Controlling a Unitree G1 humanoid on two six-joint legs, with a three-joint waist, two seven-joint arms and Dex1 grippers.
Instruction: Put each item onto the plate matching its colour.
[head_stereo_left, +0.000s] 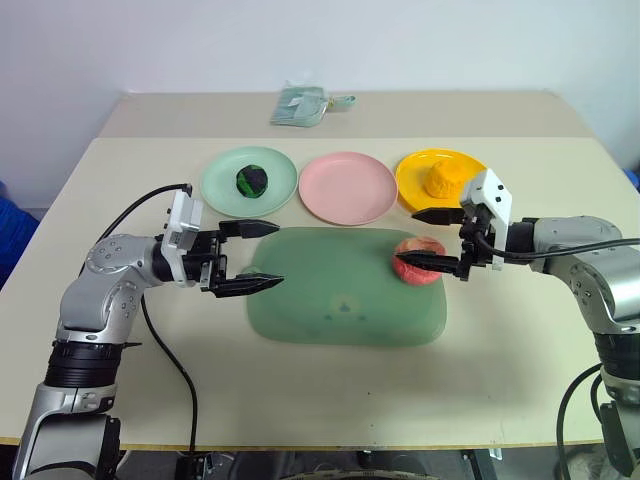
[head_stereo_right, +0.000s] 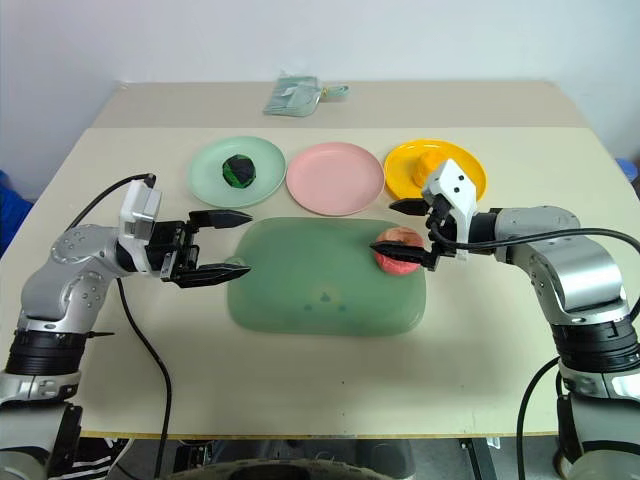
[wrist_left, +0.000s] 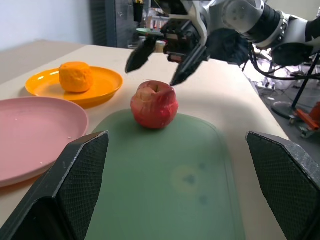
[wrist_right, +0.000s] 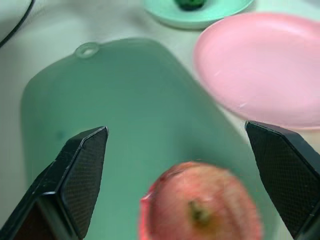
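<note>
The right gripper (head_stereo_left: 443, 240) is reaching in from the counter's right side, angled slightly downward, its jaws standing wide apart and holding nothing. The red apple (head_stereo_left: 419, 260) is sitting on the green mat (head_stereo_left: 340, 300) just below and between those jaws, one finger passing over its top edge and the other hanging toward the yellow plate (head_stereo_left: 470, 170); whether a finger is touching the apple cannot be told. The left gripper (head_stereo_left: 258, 255) is pointing level across the mat's left edge, jaws also spread wide and empty, with the apple well beyond their tips.

The left wrist view is showing the apple's dimpled top and its upright seat on the mat, with the right gripper's tips just behind it. The right wrist view is showing the stem from above, between its two fingers.

Beyond both jaws, the dark green ball (head_stereo_left: 251, 180) is lying on the mint plate (head_stereo_left: 222, 185), the orange ball (head_stereo_left: 440, 181) on the yellow plate, and the pink plate (head_stereo_left: 348, 187) between them is bare. A teal dustpan (head_stereo_left: 303, 105) is lying at the counter's (head_stereo_left: 120, 180) far edge.
</note>
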